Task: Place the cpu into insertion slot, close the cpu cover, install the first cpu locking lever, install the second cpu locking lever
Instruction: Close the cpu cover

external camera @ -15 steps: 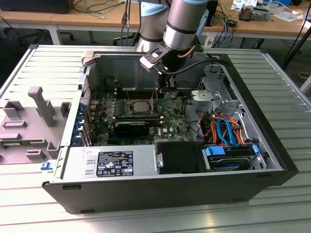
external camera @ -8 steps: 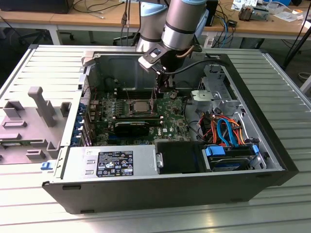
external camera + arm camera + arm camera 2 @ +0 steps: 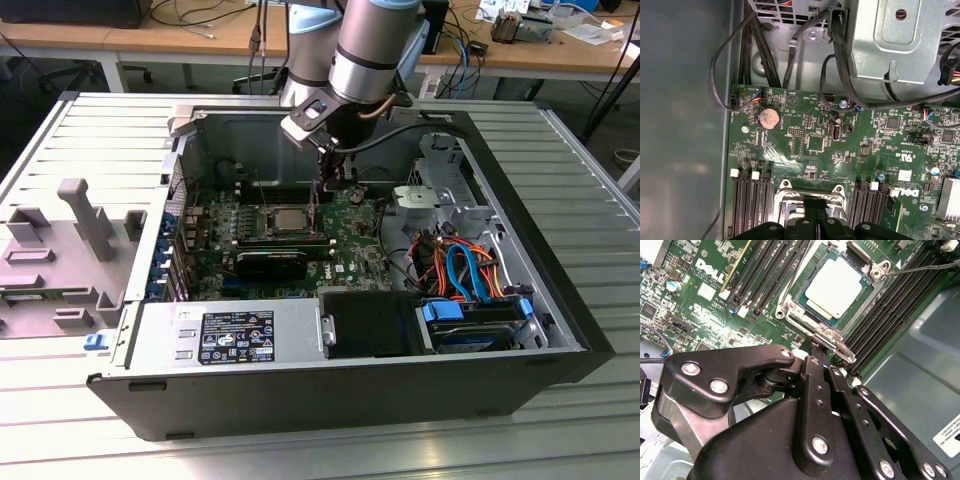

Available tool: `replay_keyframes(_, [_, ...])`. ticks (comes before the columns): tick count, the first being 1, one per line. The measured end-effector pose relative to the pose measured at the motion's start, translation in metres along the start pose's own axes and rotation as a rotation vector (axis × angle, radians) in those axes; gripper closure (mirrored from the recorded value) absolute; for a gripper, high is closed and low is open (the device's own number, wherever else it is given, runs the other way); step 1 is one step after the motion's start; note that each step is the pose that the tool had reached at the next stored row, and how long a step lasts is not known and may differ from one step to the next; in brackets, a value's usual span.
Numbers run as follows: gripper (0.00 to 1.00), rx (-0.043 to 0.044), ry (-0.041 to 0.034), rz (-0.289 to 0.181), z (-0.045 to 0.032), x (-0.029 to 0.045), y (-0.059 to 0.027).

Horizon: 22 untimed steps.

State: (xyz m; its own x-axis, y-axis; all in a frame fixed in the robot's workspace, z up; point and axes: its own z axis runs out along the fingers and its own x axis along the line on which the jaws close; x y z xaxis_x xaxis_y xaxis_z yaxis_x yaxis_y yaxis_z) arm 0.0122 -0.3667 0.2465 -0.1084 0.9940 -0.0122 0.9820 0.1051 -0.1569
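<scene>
The cpu (image 3: 836, 284), a flat square with a pale silver top, lies in the insertion slot (image 3: 879, 271) on the green motherboard (image 3: 705, 305). The cpu cover (image 3: 842, 350), a thin silver frame, stands open beside the chip. My gripper (image 3: 816, 343) stands over the cover's edge tab with its black fingers shut together and nothing visible between them. In the exterior view the gripper (image 3: 326, 195) hangs beside the cpu (image 3: 290, 217) inside the open computer case. A thin wire locking lever (image 3: 920, 267) runs off from the slot's corner. The first wrist view shows the fingertips (image 3: 815, 206) against the slot's frame.
Long black memory slots (image 3: 765, 275) flank the socket on both sides. A black heatsink block (image 3: 273, 262) sits in front of it, with a power supply (image 3: 235, 335) beyond. Orange and blue cables (image 3: 462, 268) and a metal drive cage (image 3: 445, 190) fill the exterior view's right. Case walls (image 3: 185, 190) surround everything.
</scene>
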Motion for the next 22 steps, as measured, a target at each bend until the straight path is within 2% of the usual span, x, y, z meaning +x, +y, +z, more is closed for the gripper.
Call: replay_keyframes(22, [0.89,0.0000,0.0000,0.000,0.0019,0.0011,-0.0099])
